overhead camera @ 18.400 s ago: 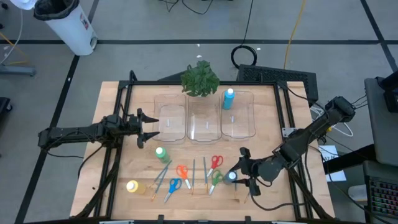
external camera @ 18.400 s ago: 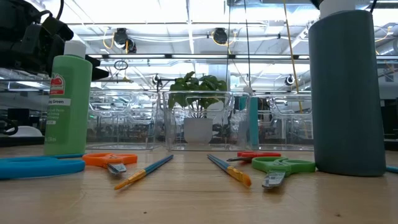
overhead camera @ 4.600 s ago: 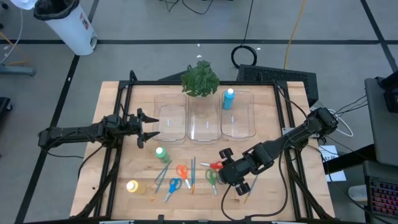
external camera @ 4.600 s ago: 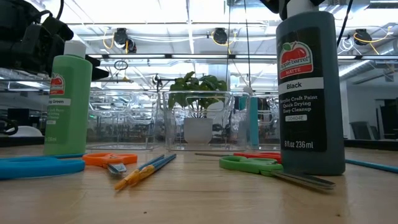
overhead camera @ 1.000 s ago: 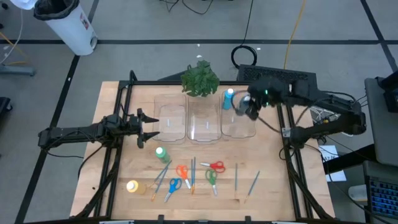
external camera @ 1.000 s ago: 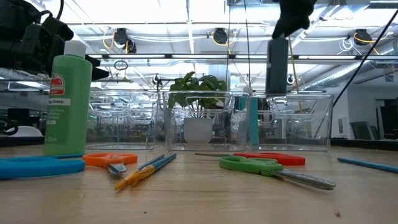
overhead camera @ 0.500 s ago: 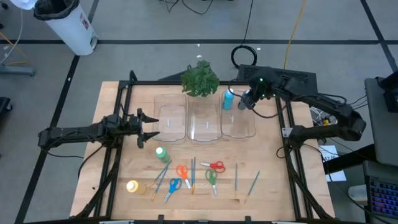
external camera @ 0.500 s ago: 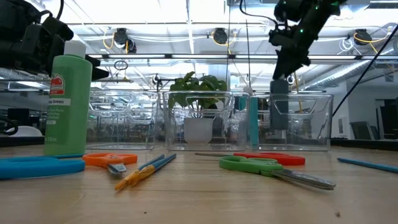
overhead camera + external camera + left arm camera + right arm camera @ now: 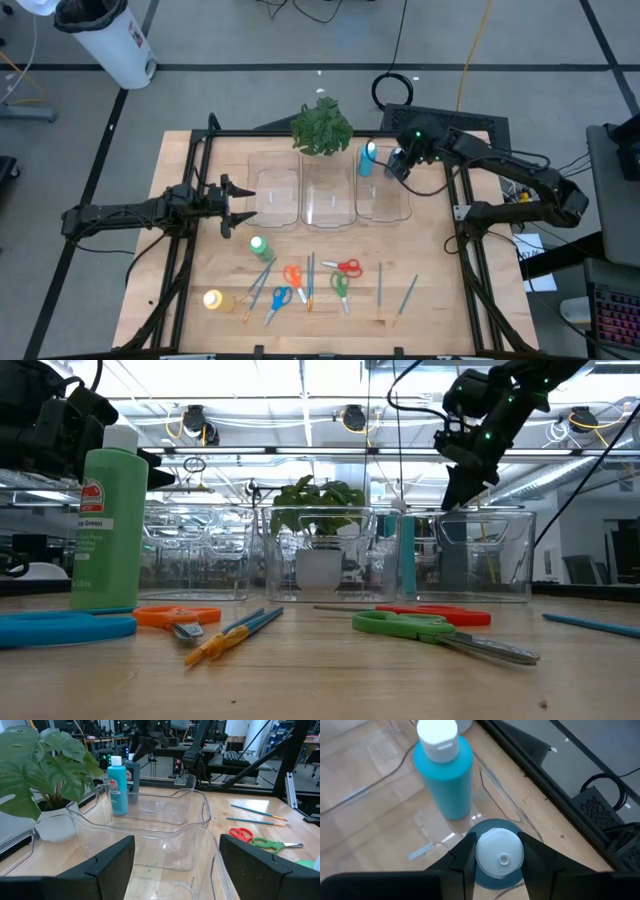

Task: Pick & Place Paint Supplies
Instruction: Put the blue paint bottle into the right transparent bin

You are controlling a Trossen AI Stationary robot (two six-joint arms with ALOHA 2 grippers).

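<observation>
Overall, the wooden tabletop point(image 9: 430, 300) carries three clear bins in a row at its far side, with a leafy plant point(image 9: 322, 126) just behind the middle bin point(image 9: 329, 190). The left bin point(image 9: 274, 195) holds nothing visible. The right bin point(image 9: 383, 193) holds a light blue bottle point(image 9: 368, 158) standing upright in its far corner, and beside it a dark bottle point(image 9: 496, 857) with a white cap.

The right gripper point(image 9: 396, 165) hangs over that far corner of the right bin; its fingers point(image 9: 465, 855) stand on either side of the dark bottle's cap, closed on the bottle. The left gripper point(image 9: 243, 205) waits at the tabletop's left side, just outside the left bin, fingers spread wide with nothing between them.

On the near half of the tabletop, a green bottle point(image 9: 259, 246) stands upright and a yellow bottle point(image 9: 213, 299) sits nearer the front left. Between and right of these lie orange scissors point(image 9: 293, 275), blue scissors point(image 9: 279, 298), red scissors point(image 9: 347, 267) and green scissors point(image 9: 340, 287), with several thin brushes among them. Two more brushes point(image 9: 406, 294) lie apart to the right.
</observation>
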